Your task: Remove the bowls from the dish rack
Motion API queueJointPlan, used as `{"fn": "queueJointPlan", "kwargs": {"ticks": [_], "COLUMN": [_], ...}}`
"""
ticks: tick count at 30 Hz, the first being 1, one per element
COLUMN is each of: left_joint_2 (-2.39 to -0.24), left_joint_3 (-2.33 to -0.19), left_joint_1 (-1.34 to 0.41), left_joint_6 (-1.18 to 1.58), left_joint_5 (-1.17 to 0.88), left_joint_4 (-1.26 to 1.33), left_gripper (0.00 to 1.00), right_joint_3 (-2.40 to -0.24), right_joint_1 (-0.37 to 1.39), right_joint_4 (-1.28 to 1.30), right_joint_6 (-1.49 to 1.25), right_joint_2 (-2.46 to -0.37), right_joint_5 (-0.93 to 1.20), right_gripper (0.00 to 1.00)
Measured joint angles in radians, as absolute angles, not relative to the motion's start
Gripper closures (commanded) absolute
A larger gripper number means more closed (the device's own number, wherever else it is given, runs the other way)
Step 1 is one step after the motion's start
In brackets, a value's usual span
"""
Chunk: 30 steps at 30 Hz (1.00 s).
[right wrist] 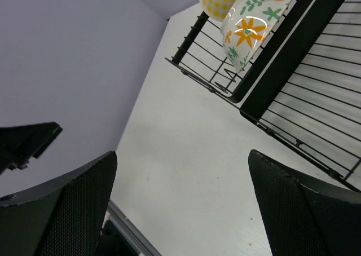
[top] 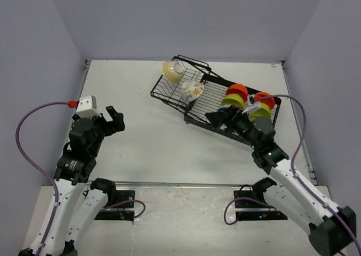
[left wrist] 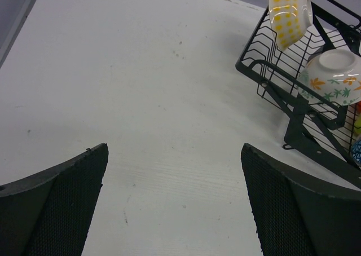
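The black wire dish rack (top: pixel 164 92) lies slanted across the far right of the table. In its left section a cream-yellow bowl (top: pixel 173 70) and a white floral bowl (top: pixel 193 91) stand on edge. Orange bowls (top: pixel 237 90) and lime green bowls (top: pixel 232 102) stand in the right section. My right gripper (top: pixel 221 118) hovers open and empty at the rack's near edge, facing left. My left gripper (top: pixel 117 119) is open and empty over bare table, well left of the rack. The left wrist view shows the cream-yellow bowl (left wrist: pixel 289 13) and floral bowl (left wrist: pixel 333 70); the right wrist view shows the floral bowl (right wrist: pixel 248 27).
Grey walls close the table on the left, back and right. A metal rail (top: pixel 180 184) runs along the near edge by both arm bases. Purple cables (top: pixel 34 115) loop beside each arm. White tabletop (top: pixel 146 143) stretches between the left gripper and the rack.
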<state>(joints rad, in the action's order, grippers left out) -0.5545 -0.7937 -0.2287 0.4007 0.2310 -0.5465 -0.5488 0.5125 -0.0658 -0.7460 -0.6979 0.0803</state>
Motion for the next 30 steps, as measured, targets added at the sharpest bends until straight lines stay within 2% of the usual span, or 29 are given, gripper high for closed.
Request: {"fn": "queueJointPlan", "kwargs": {"ticks": [4,12,17,30], "left_joint_2": [-0.546,-0.545,-0.515,-0.498], "left_joint_3": [-0.786,-0.786,-0.781,-0.772], "left_joint_1": [-0.229,-0.229,-0.233,-0.237], "left_joint_6": [0.4,0.4,0.4,0.4], "left_joint_5": [0.222,0.21,0.207,0.204], "left_joint_4": [-0.547,-0.541,-0.54,-0.539], "left_gripper": [0.0,0.0,0.0,0.0], "right_joint_3": [-0.502,-0.505,-0.51,-0.654], "right_joint_1": [0.425,0.37,0.331,0.278], "right_joint_4": [-0.347,-0.641,-0.793,-0.994], "right_joint_6": [-0.878,-0.978,-1.012,-1.076], "right_joint_2": [-0.916,-1.156,-1.304,-1.589], "right_joint_5": [0.222,0.297,0.329,0.455], "right_gripper": [0.01,0.03,0.09,0.15]}}
